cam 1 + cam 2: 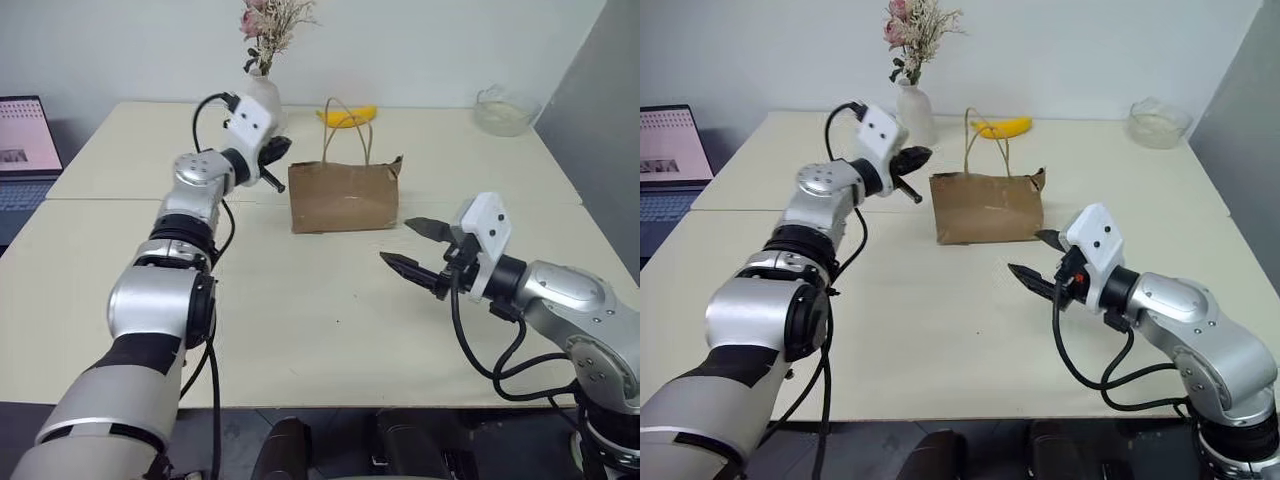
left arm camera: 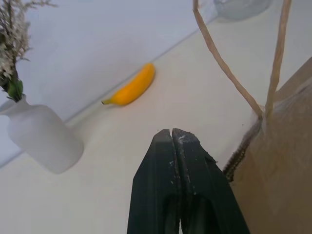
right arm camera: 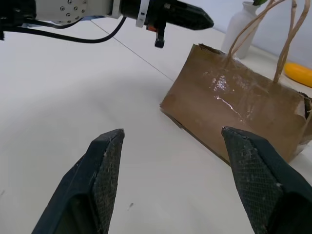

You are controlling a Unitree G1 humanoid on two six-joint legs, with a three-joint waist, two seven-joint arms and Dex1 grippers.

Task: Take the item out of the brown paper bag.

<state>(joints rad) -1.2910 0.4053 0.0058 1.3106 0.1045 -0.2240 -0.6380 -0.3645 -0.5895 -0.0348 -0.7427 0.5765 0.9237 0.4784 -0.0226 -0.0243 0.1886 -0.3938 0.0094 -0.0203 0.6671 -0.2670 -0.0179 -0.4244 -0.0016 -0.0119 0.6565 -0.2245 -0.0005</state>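
Nearest me, my right gripper hangs above the bare table with its two black fingers spread wide and nothing between them, aimed toward 11 o'clock at the brown paper bag. From its wrist view the bag's front face sits just past the fingertips, a little toward the right one.

The bag stands upright at mid-table, crumpled, its two cord handles arching over the mouth. I cannot see the item; I judge it is inside, below the rim.

My left gripper is at the bag's 9 o'clock, level with its top edge, fingers pressed together on nothing. Its wrist view looks along the bag's upper side edge with the handles just beside the tips.

To do this step well, I think the left should hook or pin the rim at 9 o'clock to spread the mouth, then the open right should come in from above, between the handles. The cords are the main snag, and the light bag may tip or slide if pushed.

Beyond, at 12 o'clock, lies a banana, with a white vase of dried flowers at 11 o'clock, close behind my left wrist. A glass bowl sits at 1 o'clock, a laptop far off at 9.
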